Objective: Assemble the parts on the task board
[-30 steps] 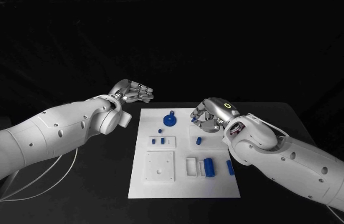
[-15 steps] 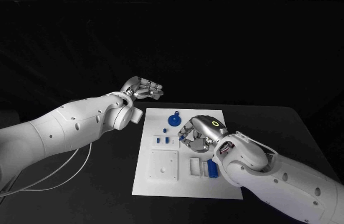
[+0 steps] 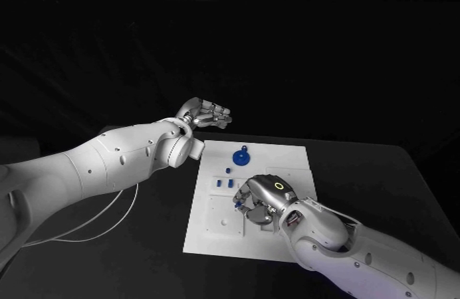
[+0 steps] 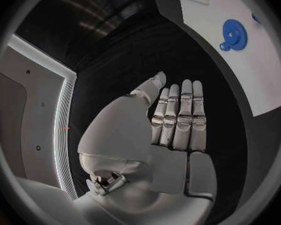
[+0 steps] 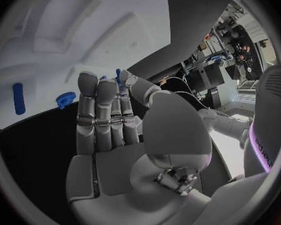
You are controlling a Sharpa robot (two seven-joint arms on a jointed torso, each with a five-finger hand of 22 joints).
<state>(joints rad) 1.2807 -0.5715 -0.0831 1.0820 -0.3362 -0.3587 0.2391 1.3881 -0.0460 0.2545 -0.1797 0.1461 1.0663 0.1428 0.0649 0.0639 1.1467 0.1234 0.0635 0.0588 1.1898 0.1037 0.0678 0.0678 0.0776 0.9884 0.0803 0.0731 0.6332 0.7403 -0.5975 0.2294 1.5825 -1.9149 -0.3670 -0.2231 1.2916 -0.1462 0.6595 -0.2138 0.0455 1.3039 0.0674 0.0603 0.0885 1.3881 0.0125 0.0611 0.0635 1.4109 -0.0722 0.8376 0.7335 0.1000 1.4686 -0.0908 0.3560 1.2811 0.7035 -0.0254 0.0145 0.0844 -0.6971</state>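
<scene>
- My right hand (image 3: 262, 198) is the nearest item. It hangs over the middle of the task board (image 3: 288, 158), with my forearm covering the board's near right part.
- Right hand, state: in the right wrist view its fingers (image 5: 97, 110) lie straight and side by side, and the thumb bends in toward their tips. A speck of blue (image 5: 118, 75) shows at those tips. I cannot tell whether it is pinched there or lies on the board behind.
- Past those fingertips in that same view, a blue peg (image 5: 18, 98) and a blue toothed part (image 5: 66, 99) lie on the white surface, close to each other but apart.
- The task board lies flat on the black table (image 3: 373, 173).
- Small blue pieces (image 3: 225, 182) sit in a cluster on the board, just beyond my right hand and toward the board's left side.
- Further out, the blue gear (image 3: 242, 157) lies flat near the far edge of the board, apart from both hands. The left wrist view confirms it (image 4: 234, 34) on bare white plate.
- My left hand (image 3: 207, 115) is the farthest item. It hovers over the table beyond the board's far left corner and touches nothing.
- Left hand, state: released. In the left wrist view its fingers (image 4: 178, 115) are stretched out with the palm bare.
</scene>
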